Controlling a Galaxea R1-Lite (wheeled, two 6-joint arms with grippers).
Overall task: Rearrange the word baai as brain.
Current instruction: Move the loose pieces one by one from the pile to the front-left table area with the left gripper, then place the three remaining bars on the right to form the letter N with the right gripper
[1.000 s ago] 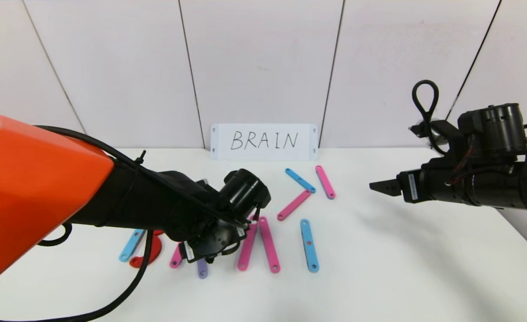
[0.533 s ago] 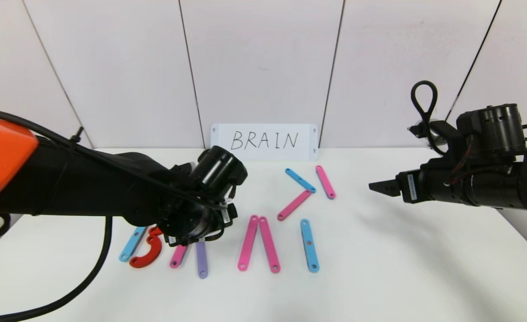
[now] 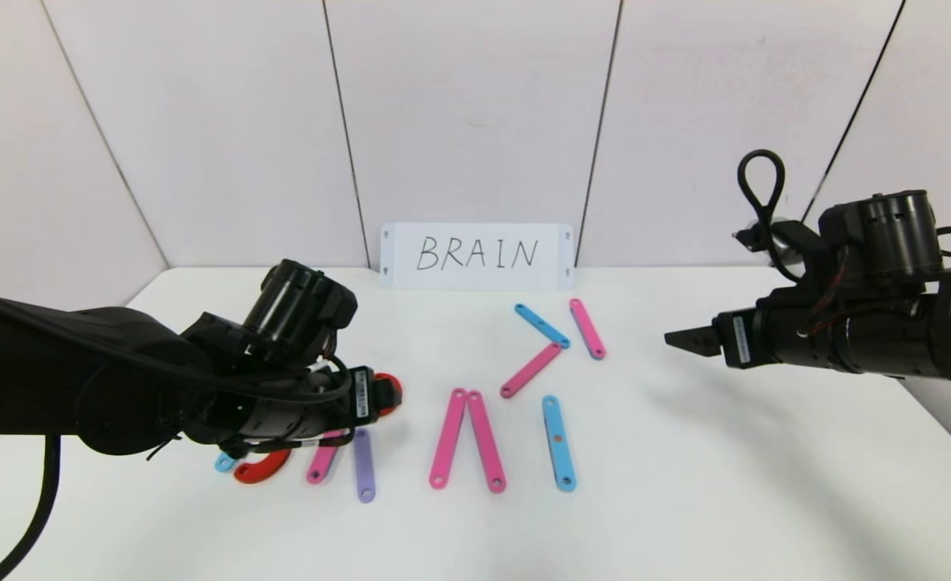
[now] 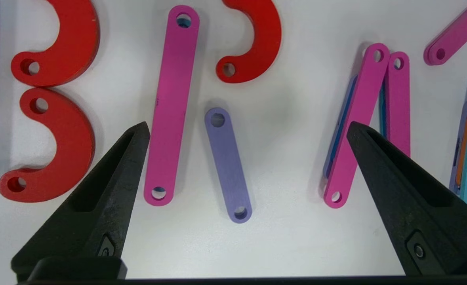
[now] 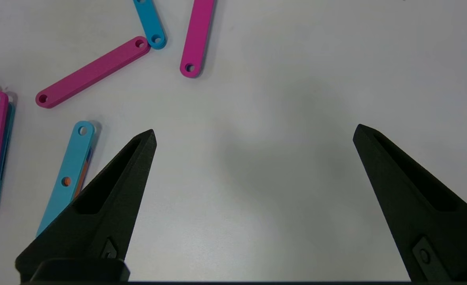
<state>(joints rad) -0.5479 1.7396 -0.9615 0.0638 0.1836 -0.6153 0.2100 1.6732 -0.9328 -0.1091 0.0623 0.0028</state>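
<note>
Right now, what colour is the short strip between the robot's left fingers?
Purple. The short strip shows best in the left wrist view.

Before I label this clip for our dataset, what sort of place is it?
Likely a robot test bench: a plain white table against bare wall panels, a handwritten BRAIN card, and coloured plastic strips laid out as letters.

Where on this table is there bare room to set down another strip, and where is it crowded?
Bare table lies right of the light-blue strip, under the raised right gripper, and along the near edge. It is crowded under the left gripper: red arcs, pink strip and purple strip sit close together.
</note>
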